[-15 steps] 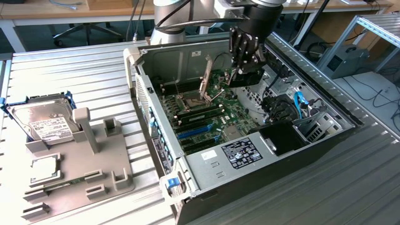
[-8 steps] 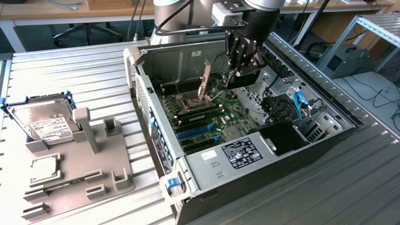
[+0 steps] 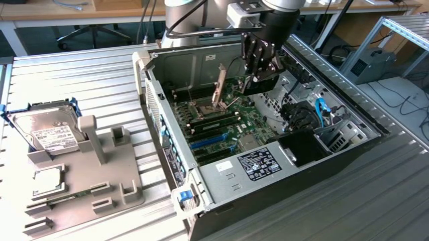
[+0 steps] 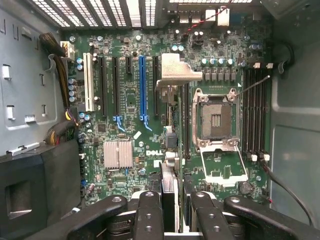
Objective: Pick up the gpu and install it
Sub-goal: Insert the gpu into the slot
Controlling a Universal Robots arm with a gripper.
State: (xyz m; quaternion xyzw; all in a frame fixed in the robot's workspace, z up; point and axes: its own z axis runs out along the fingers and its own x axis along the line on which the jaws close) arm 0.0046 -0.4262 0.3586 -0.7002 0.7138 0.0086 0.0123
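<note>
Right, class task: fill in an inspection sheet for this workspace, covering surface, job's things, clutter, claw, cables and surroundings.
surface: ribbed metal table.
job's things: gpu held on edge over the motherboard in the open computer case.
clutter: hard drive in a grey holder.
claw: shut on the gpu.
cables: blue cable inside the case.
surroundings: office chair, wooden desk.

Silver hard drive [image 3: 47, 131] in grey holder [image 3: 79, 173]
</note>
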